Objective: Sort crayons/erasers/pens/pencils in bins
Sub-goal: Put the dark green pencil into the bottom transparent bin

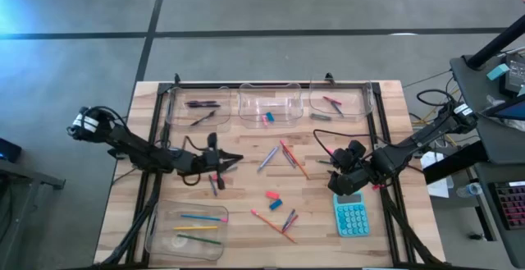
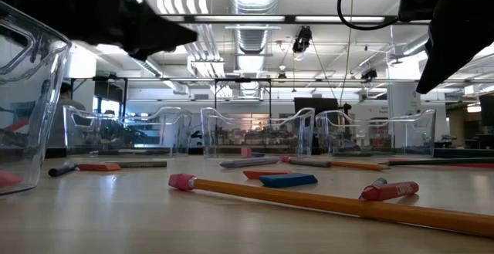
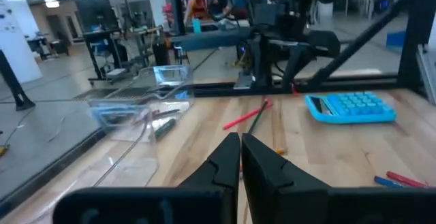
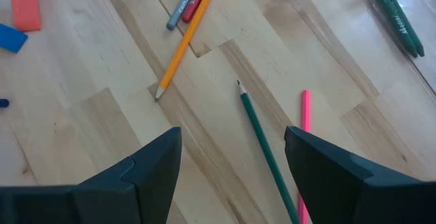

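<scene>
High view: wooden slatted table (image 1: pixel 246 184). Three clear plastic bins in a row at the far edge: the left one (image 1: pixel 198 106) holds dark pens (image 1: pixel 203 104), the middle one (image 1: pixel 267 106) holds small pink and blue erasers (image 1: pixel 267 118), the right one (image 1: pixel 338 99) holds short crayons (image 1: pixel 332 102). A fourth clear bin (image 1: pixel 187 231) at the near left holds long bright pencils (image 1: pixel 203 218). Loose sticks lie mid-table (image 1: pixel 287 155), with a pink eraser block (image 1: pixel 272 194) and a blue eraser block (image 1: pixel 276 206) near them. Left gripper (image 1: pixel 232 161) sits above the table left of centre, right gripper (image 1: pixel 335 168) right of centre, close to a teal calculator (image 1: pixel 351 215).

Low view: long orange pencil with a pink eraser tip (image 2: pixel 324 201) lies across the front; a red crayon (image 2: pixel 388 191) is just behind it, and a flat blue eraser (image 2: pixel 287 180) farther back. Both arms hang above as dark shapes.

Left wrist view: left gripper (image 3: pixel 240 157) has its dark fingers pressed together, nothing between them; it is off the table surface.

Right wrist view: right gripper (image 4: pixel 233 157) is spread wide and empty. A dark green pencil (image 4: pixel 266 149) and a pink pencil (image 4: pixel 305 149) lie on the wood between its fingers, below them. An orange pencil (image 4: pixel 186 37) lies farther off, and dark green crayons (image 4: pixel 398 21) in a clear bin.
</scene>
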`<action>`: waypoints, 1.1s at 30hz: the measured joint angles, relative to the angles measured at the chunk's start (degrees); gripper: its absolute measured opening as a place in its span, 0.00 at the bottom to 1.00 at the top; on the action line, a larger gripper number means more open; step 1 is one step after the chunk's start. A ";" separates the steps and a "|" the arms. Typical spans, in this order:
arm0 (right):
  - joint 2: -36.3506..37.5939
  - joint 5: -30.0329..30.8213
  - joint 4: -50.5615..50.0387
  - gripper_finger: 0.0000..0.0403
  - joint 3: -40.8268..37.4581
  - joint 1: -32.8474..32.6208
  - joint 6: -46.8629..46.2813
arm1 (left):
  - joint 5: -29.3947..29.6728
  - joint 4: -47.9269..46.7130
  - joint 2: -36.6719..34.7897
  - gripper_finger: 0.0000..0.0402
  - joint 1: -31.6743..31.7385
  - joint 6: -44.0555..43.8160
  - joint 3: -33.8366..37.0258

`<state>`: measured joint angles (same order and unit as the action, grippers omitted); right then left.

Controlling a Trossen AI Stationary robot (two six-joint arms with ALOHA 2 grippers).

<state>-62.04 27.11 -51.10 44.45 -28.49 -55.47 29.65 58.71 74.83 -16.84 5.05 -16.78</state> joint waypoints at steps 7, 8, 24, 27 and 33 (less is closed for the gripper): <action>0.00 1.49 0.46 0.62 -0.02 0.00 0.16 | 0.15 17.66 -2.98 0.00 0.00 -1.77 12.12; 0.00 1.53 0.48 0.62 -0.02 0.00 0.16 | 0.23 19.49 -3.01 0.00 0.00 -1.79 13.30; 0.00 1.56 1.00 0.62 -0.13 0.00 0.10 | 0.42 22.64 -1.26 0.00 -0.03 -1.80 16.50; 0.00 1.56 1.01 0.62 -0.15 0.00 0.12 | 0.42 22.61 -0.86 0.00 -0.04 -1.76 16.53; 0.00 2.35 1.08 0.62 -0.26 0.00 0.14 | 0.39 22.61 -0.01 0.00 -0.04 -1.76 16.55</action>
<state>-62.04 29.46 -50.02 44.19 -28.49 -55.33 30.04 81.32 74.82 -16.88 3.29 -0.23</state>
